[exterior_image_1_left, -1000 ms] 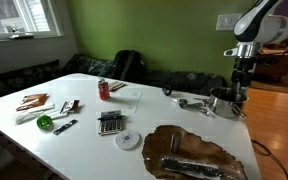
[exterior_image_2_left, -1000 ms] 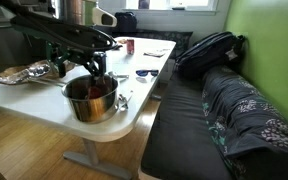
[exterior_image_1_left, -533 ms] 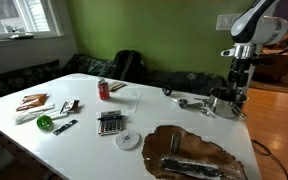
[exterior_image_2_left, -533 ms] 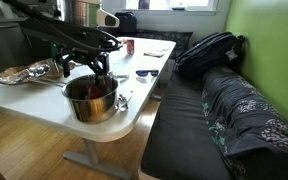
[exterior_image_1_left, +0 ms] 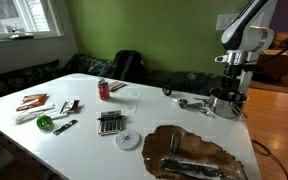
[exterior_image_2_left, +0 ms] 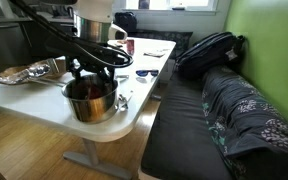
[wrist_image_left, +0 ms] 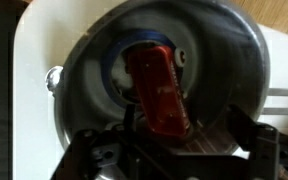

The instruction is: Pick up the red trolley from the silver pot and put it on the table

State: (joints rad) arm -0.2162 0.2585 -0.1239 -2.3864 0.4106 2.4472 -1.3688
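Observation:
In the wrist view the red trolley fills the middle, right in front of my gripper, which is just starting to close above the silver pot. In both exterior views my gripper hangs straight over the pot, fingers at its rim. The pot stands near a corner of the white table. The trolley is too small to make out in the exterior views.
A silver utensil lies beside the pot. A brown mat with tools, a calculator, a red-and-white can and small items lie on the table. A bench with black bags runs along the green wall.
My arm has lowered and shifted a little; the wrist stands lower over the pot than a second ago. The pot has not moved.

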